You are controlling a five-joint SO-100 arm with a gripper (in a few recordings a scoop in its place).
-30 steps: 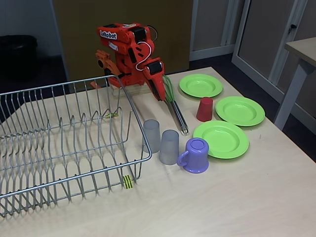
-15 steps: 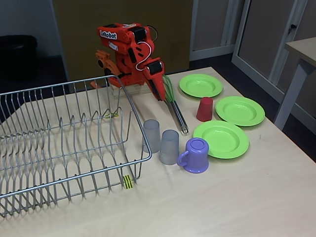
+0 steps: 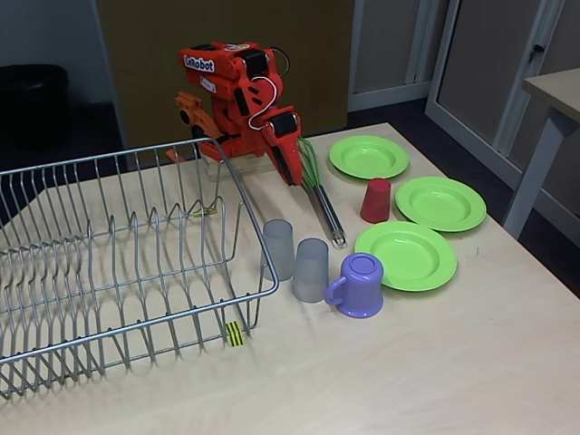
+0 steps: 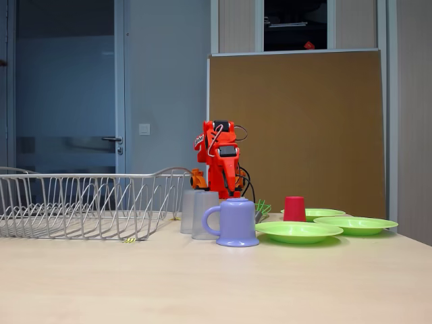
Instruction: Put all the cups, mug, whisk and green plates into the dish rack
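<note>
The desk (image 3: 471,362) is pale wood, with a brown board (image 4: 297,128) and a grey door (image 4: 67,101) behind it. The orange arm's end effector (image 3: 294,172) points down by the whisk (image 3: 319,195). It is almost closed.

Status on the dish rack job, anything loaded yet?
Nothing done: the rack holds no dishes. Nothing in hand: the arm sits folded at the table's far edge, its jaws above the whisk. Left: three green plates, two grey cups, red cup, mug, whisk.
</note>
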